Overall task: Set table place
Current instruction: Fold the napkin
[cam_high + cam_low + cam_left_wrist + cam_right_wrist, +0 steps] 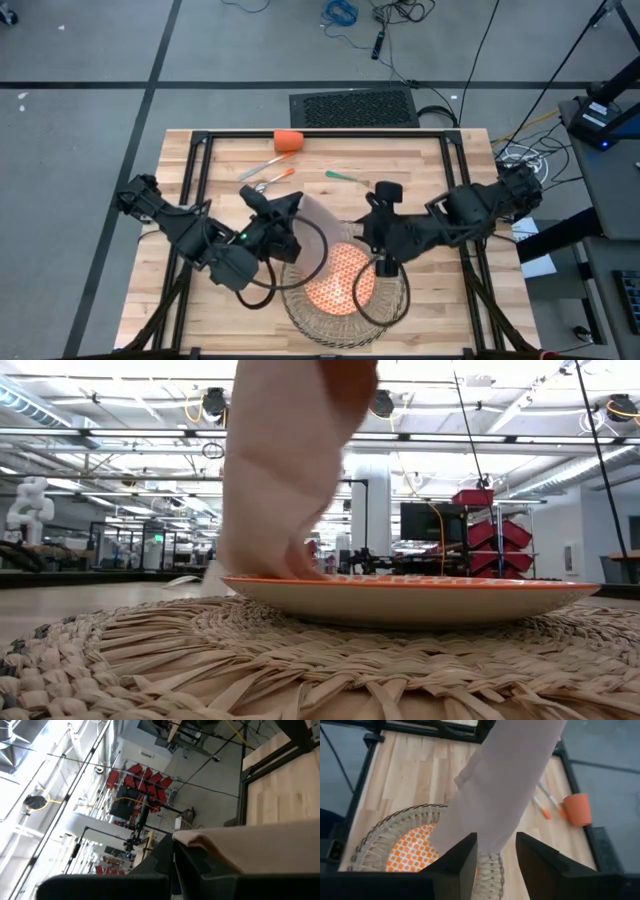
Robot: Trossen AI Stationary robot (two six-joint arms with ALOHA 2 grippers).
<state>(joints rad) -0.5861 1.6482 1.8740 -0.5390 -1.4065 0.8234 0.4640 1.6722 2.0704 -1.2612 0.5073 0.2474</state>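
The left gripper [288,208] was clenched on the top edge of the napkin [318,232], holding it up over the table [450,300]; the left wrist view showed the cloth pinched between its dark fingers [165,857]. The napkin hung down, and in the low view its lower end [275,555] touched the plate [420,598] near one rim. The plate lay on the wicker mat [390,305] at the table's near edge. The right gripper [494,865] hovered just beside the hanging cloth with its fingers [462,862] parted, a clear gap between them, and nothing gripped; the napkin hung just beyond that gap. At the far side of the table lay the orange cup [288,141] on its side, with the fork [343,177] and two orange-handled pieces of cutlery [268,168] near it, well apart from the mat.
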